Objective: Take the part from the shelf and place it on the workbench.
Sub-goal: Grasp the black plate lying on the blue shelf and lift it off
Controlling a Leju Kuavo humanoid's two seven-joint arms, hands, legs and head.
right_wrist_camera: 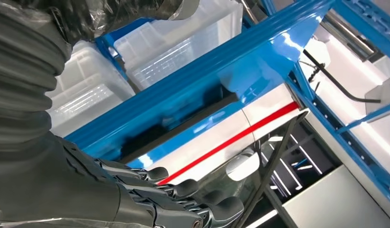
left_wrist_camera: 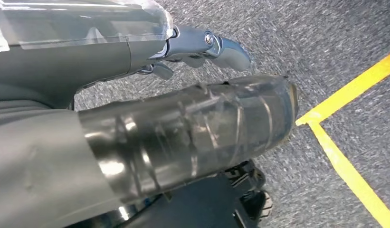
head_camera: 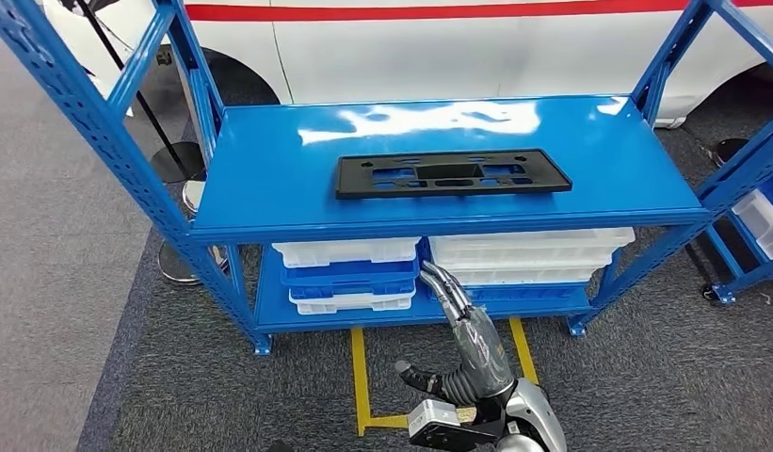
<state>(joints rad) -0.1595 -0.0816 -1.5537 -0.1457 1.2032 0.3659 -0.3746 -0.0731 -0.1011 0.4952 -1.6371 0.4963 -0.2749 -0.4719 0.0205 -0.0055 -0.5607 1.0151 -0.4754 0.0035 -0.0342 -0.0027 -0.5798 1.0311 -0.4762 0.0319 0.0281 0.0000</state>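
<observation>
The part (head_camera: pixel 453 173) is a flat black plastic plate with cut-outs, lying flat in the middle of the blue shelf's top board (head_camera: pixel 269 179). My right hand (head_camera: pixel 467 344) is raised in front of the shelf, slightly above the level of that board. Its fingers (head_camera: pixel 445 287) point up at the shelf's front and the thumb sticks out sideways, holding nothing. From the right wrist view the fingers (right_wrist_camera: pixel 183 199) are spread, and the part's dark edge (right_wrist_camera: pixel 193 118) lies along the board. My left hand (left_wrist_camera: pixel 183 137) hangs over the carpet, fingers (left_wrist_camera: pixel 207 47) apart and empty.
White and blue bins (head_camera: pixel 349 273) are stacked on the lower shelf, with larger white bins (head_camera: pixel 528 254) beside them. Yellow tape (head_camera: pixel 361 377) marks the grey carpet. A white car (head_camera: pixel 439 47) stands behind the shelf. A second blue rack (head_camera: pixel 754 217) stands at the right.
</observation>
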